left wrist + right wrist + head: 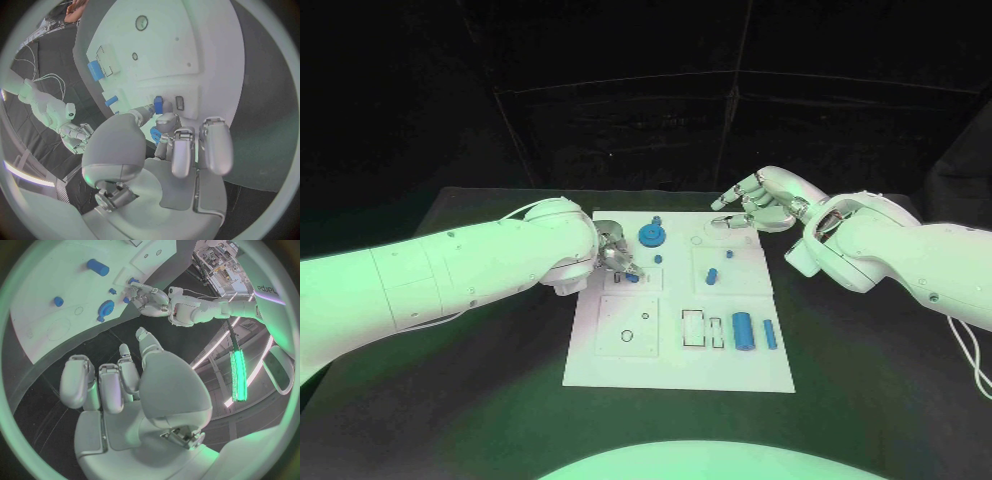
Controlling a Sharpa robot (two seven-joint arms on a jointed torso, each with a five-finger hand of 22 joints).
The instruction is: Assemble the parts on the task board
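Starting with the head view, we see the task board (678, 370) lying in the middle of the black tabletop (488, 400), with our left robot hand (615, 262) lowered over its left edge, fingers curled beside a small blue part (633, 278). A round blue part (651, 236) stands just beyond it, a short blue piece (711, 276) lies at mid-board, and two blue cylinders (743, 331) rest side by side nearer us. Our right robot hand (759, 200) hovers off the board's far right corner, fingers apart and holding nothing.

Turning to the left wrist view, we find the left robot hand's fingertips (164, 121) closed around a small blue part (158, 104) right at a slot on the board, so we judge this hand is pinching that piece, though the contact itself is partly hidden.

Moving to the right wrist view, our right robot hand (119, 385) hangs open and empty above the dark tabletop beside the board.

We judge the step in hand to be seating this small part. Next, we need fine alignment over the slot, a gentle straight push, then release.
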